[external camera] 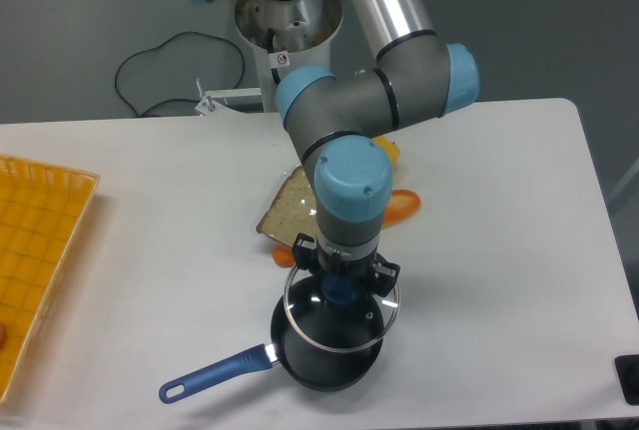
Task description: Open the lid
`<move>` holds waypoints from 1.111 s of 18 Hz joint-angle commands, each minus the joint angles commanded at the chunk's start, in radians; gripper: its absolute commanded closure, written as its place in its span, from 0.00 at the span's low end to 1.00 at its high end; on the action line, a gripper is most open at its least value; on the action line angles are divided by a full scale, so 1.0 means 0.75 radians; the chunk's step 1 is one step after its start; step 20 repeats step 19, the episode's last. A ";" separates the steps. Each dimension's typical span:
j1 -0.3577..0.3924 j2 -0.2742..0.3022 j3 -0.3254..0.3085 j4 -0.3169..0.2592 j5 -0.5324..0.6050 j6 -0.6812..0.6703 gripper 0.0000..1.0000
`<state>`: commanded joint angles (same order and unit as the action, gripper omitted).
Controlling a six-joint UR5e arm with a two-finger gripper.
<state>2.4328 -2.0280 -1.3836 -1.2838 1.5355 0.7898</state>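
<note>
The round glass lid (371,325) with a metal rim sits over the dark saucepan (329,368), shifted slightly right of the pan's rim and apparently just above it. Its blue centre knob (341,294) shows between the fingers. My gripper (340,288) points straight down over the lid's centre and is closed around the knob. The wrist hides most of the fingers. The saucepan's long blue handle (213,374) points to the front left.
A slice of bread (289,207) lies just behind the pan, with orange food pieces (403,205) around it. A yellow basket (40,270) stands at the left edge. A dark object (629,376) sits at the front right corner.
</note>
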 joint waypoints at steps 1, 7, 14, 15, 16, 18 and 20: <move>0.012 0.010 -0.008 -0.010 0.000 0.031 0.40; 0.059 0.061 -0.033 -0.090 0.006 0.204 0.40; 0.111 0.096 -0.043 -0.127 0.008 0.364 0.40; 0.113 0.098 -0.045 -0.127 0.008 0.374 0.40; 0.115 0.098 -0.045 -0.127 0.008 0.385 0.40; 0.115 0.098 -0.047 -0.127 0.006 0.407 0.40; 0.117 0.098 -0.047 -0.127 0.006 0.411 0.40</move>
